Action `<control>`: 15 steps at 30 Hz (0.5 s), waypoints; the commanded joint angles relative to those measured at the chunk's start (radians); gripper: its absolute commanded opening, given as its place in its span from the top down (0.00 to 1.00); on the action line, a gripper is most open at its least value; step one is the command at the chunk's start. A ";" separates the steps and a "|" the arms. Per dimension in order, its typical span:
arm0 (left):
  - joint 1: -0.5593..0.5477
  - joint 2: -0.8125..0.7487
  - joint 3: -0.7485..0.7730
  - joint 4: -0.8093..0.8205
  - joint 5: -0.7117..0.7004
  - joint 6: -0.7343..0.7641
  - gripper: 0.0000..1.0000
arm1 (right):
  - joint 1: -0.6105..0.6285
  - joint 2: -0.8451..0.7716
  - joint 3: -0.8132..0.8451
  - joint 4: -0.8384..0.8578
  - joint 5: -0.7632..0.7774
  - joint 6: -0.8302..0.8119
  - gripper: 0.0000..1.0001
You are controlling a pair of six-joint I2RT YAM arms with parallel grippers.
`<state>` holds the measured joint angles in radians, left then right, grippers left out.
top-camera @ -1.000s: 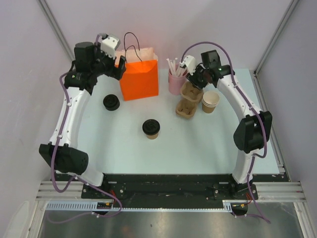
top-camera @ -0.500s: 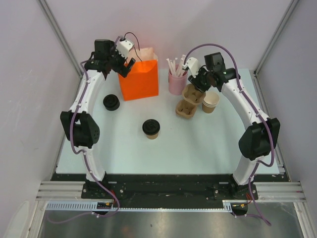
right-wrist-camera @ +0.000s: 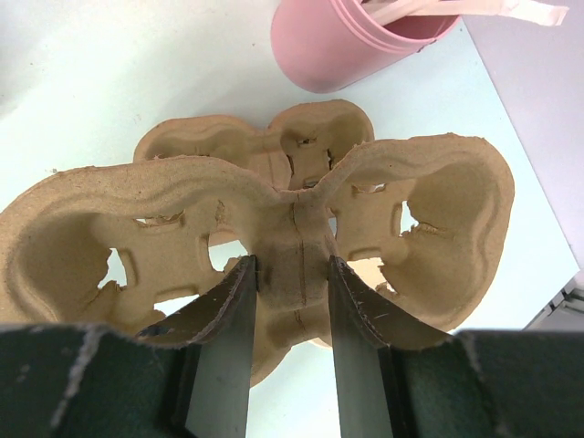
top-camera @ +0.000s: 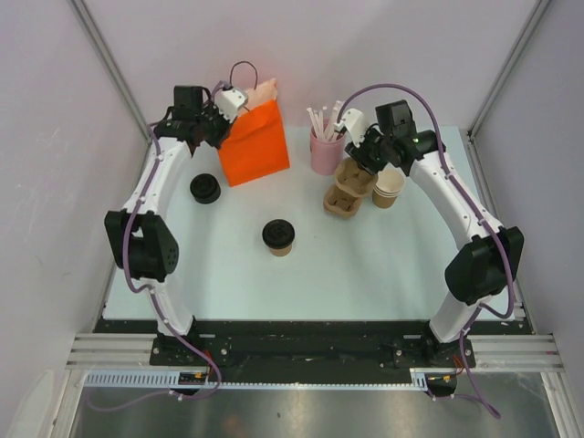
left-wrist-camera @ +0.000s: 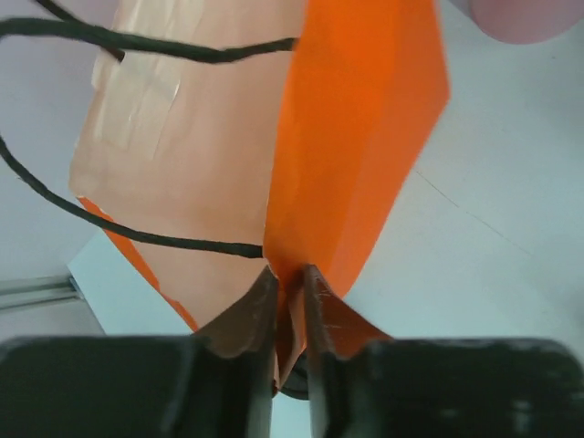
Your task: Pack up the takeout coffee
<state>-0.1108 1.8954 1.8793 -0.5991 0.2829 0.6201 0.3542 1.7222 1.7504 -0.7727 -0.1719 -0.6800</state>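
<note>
Takeout coffee (top-camera: 277,236) apart from orange bag (top-camera: 255,146), cup carrier (top-camera: 339,199).

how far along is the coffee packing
Done: nothing is packed yet. The takeout coffee stands lidded on the table, outside the orange paper bag.
In hand: the left gripper pinches the bag's rim and the bag stands tilted. The right gripper clamps a pulp cup carrier by its centre ridge.
Left: the coffee probably has to go into the carrier or the bag.
</note>
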 commanded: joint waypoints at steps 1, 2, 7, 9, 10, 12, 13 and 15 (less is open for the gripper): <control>0.005 -0.102 -0.043 -0.021 0.012 -0.069 0.97 | 0.012 -0.058 -0.003 0.024 0.011 0.023 0.85; 0.005 -0.131 -0.046 -0.024 0.004 -0.097 0.99 | 0.015 -0.061 -0.002 0.024 0.012 0.028 0.85; 0.000 -0.257 -0.112 -0.047 -0.030 -0.296 1.00 | 0.034 -0.079 0.001 0.033 0.014 0.065 0.86; -0.009 -0.355 -0.170 -0.054 -0.054 -0.318 1.00 | 0.049 -0.082 -0.002 0.036 0.018 0.074 0.86; -0.024 -0.386 -0.230 -0.053 -0.074 -0.333 1.00 | 0.054 -0.085 -0.002 0.038 0.025 0.079 0.86; -0.044 -0.483 -0.290 -0.057 -0.129 -0.342 0.99 | 0.074 -0.087 -0.002 0.038 0.029 0.079 0.86; -0.050 -0.518 -0.346 -0.059 -0.143 -0.355 0.99 | 0.080 -0.088 -0.002 0.038 0.034 0.077 0.86; -0.056 -0.596 -0.391 -0.065 -0.152 -0.364 1.00 | 0.098 -0.092 -0.003 0.039 0.032 0.076 0.86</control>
<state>-0.1425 1.4498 1.5585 -0.6609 0.1844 0.3355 0.4168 1.6859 1.7447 -0.7673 -0.1532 -0.6212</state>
